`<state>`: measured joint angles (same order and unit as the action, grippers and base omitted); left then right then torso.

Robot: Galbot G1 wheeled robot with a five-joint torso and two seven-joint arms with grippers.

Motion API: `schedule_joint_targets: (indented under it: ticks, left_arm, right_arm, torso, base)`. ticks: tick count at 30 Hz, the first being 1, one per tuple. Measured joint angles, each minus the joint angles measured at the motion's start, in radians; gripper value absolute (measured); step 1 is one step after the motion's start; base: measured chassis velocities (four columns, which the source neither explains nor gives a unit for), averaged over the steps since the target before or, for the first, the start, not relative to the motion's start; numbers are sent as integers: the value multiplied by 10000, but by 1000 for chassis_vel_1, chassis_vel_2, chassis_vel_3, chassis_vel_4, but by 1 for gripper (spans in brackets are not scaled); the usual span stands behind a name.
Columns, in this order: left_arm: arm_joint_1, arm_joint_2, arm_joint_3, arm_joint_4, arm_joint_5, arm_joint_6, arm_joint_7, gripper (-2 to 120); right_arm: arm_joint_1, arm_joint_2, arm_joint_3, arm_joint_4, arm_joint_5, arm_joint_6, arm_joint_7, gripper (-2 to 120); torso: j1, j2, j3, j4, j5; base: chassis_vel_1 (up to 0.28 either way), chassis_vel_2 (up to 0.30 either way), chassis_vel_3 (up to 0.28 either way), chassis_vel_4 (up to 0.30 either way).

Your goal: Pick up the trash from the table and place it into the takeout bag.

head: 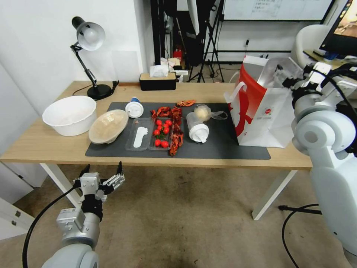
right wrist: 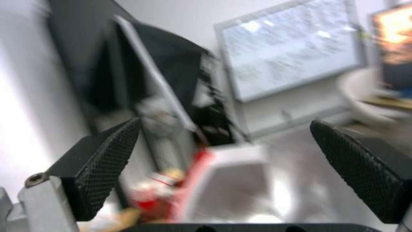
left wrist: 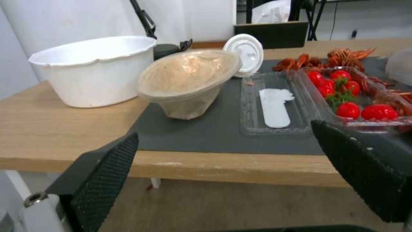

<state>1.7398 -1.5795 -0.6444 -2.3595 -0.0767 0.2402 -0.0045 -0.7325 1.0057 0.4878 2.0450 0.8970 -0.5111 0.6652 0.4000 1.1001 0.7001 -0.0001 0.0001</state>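
On the table, on its dark grey mat, lies the trash: a tilted round beige bowl, a small white-lidded cup, a clear plastic cup on its side and a plastic-wrapped beige ball. The takeout bag stands open at the mat's right end. My left gripper hangs open in front of the table's front edge, facing the beige bowl. My right gripper is raised over the bag's mouth, open and holding nothing.
A big white bowl sits left of the mat. A clear tray of tomatoes and crayfish shells lie mid-mat. A desk lamp and tissue box stand along the back edge.
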Motion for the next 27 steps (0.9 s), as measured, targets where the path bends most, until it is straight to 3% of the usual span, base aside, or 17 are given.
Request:
schedule_joint_targets:
  ticks: [2,3,4,7,8,11,17,19,20,27]
  left_arm:
    - [-4,-23,10,17,20,-4,3,100]
    - [-9,-40,13,23,25,-8,5,100]
    - [-9,-40,13,23,25,-8,5,100]
    - [-19,-34,-20,32,22,-33,5,100]
    - [-19,-34,-20,32,22,-33,5,100]
    - [-31,20,-48,34,-27,-42,0,100]
    - [-69,60,-64,59,-45,-45,-7,100]
    - [-79,93,-63,97,-56,-64,-10,100]
    - [-79,93,-63,97,-56,-64,-10,100]
    - [-126,192,-79,187,-119,-191,-25,100]
  right_arm:
    - [45,-92,65,127,337,814,-589,100]
    - [-102,-180,133,464,601,1586,-1415,100]
    - [-102,-180,133,464,601,1586,-1415,100]
    - [-1327,-442,195,1585,548,2585,-3407,100]
    - [-1327,-442,195,1585,548,2585,-3407,100]
    - [-3402,-706,74,2434,-1116,3563,-4995,100]
    - [-4857,-724,-161,2955,-2461,3793,-5175,100]
    - [-5893,-579,-377,3088,-3841,4130,-5089,100]
    - [-5893,-579,-377,3088,-3841,4130,-5089,100]
    - [-8114,298,-820,2624,-6000,5612,-4521,100]
  torso:
    - [0,-1,0,1,0]
    - [0,0,0,2,-5]
    - [0,0,0,2,-5]
    - [0,0,-2,1,0]
    - [0,0,-2,1,0]
    - [0,0,-2,0,-1]
    - [-1,0,-3,0,-3]
    - [-1,0,-3,2,-2]
    - [-1,0,-3,2,-2]
    - [-1,0,-2,-1,0]
  base:
    - [0,0,0,0]
    - [0,0,0,0]
    - [0,0,0,0]
    - [0,0,0,0]
    - [0,0,0,0]
    - [0,0,0,0]
    - [0,0,0,0]
    - [0,0,0,0]
    - [0,0,0,0]
    - [0,0,0,0]
